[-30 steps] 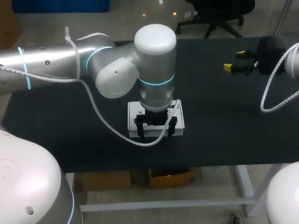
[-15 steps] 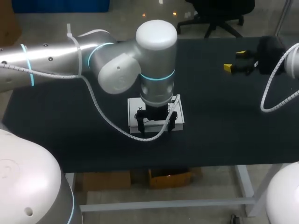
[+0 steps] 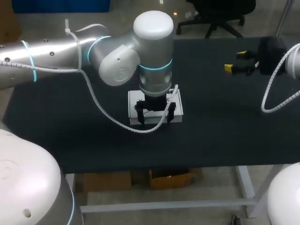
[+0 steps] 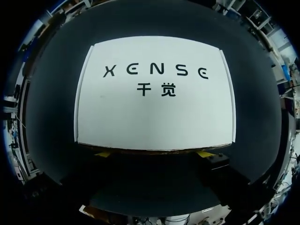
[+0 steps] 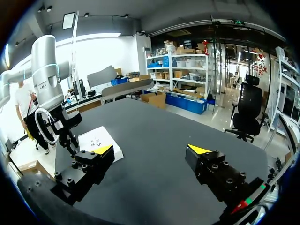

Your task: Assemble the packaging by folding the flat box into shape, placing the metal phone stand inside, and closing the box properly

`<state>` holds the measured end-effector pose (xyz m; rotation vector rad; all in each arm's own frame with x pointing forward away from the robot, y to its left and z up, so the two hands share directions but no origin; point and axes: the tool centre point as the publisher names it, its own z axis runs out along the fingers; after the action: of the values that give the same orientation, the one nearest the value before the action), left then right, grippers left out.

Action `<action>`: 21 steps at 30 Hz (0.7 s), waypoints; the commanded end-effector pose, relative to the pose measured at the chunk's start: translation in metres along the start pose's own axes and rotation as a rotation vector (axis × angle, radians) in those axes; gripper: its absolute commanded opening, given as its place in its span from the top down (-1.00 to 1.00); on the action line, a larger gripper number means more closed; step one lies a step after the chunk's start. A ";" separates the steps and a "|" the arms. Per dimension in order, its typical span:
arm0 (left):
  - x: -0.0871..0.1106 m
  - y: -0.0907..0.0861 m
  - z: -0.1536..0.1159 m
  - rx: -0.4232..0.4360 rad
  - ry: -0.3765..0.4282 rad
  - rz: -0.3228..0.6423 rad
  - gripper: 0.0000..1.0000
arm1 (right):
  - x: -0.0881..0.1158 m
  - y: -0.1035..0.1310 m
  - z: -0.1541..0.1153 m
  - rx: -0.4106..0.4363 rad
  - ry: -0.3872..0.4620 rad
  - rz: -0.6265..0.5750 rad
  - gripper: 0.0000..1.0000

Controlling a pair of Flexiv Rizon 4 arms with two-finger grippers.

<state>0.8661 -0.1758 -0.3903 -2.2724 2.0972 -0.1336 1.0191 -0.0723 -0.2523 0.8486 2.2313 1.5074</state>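
If the left gripper pushes down too hard on the box, the thin card could bend or get a dent. If it pushes on the near edge only, the far side of the box could tip up. The whole box could also slide on the smooth black table. The lid could pop back up if its flap is not tucked all the way in, but I cannot see the flap. I cannot see the metal phone stand either. The lid lies flat over the box, so the stand may be inside, but that is only a guess.

The box sits flat on the table with its white printed top up. The left arm comes in from the side and bends straight down over the box. Its gripper points down at the near edge of the box. Its two yellow fingertips stand far apart along that same edge, so it holds nothing. I cannot tell if they touch the box.

The right gripper is well away from the box, off to its right and farther back. Its fingers are spread wide too, with nothing between them.
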 end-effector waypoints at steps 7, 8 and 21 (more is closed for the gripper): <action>-0.002 -0.039 0.002 -0.020 -0.001 -0.006 -1.00 | -0.001 -0.001 0.000 -0.004 0.003 -0.001 -1.00; -0.002 -0.043 0.002 -0.020 0.000 -0.007 -1.00 | -0.001 -0.001 0.000 -0.004 0.003 -0.001 -1.00; -0.003 -0.093 -0.001 -0.005 0.010 0.007 -1.00 | -0.001 -0.001 0.000 -0.004 0.003 -0.001 -1.00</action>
<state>0.9476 -0.1624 -0.3795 -2.2671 2.1044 -0.1654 1.0190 -0.0723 -0.2523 0.8489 2.2309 1.5074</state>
